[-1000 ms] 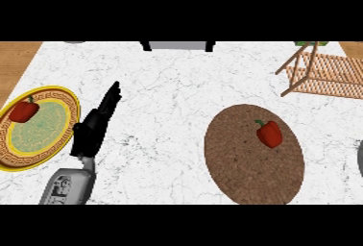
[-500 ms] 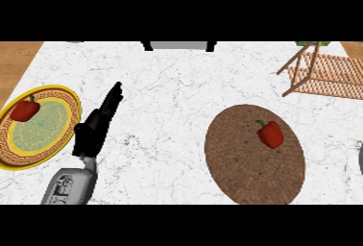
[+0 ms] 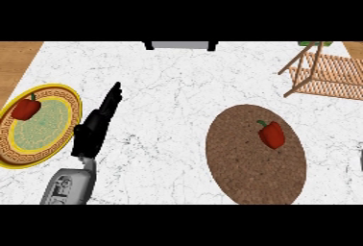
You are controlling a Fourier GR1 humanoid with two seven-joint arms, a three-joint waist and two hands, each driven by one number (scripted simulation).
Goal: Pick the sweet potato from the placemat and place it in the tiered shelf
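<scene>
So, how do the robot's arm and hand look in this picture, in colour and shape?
Only one arm shows. Its forearm is grey and rounded, with small darker markings on its casing. The left hand is black, long and narrow, with slim fingers. No cables are visible. The right hand is out of view.

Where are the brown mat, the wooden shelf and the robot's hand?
Mat [image 3: 248,168], head view, bare brown surface below the red vegetable.
Shelf [image 3: 327,77], head view, slatted wooden tier.
Left hand [image 3: 96,127], head view, back of the black hand.
</scene>
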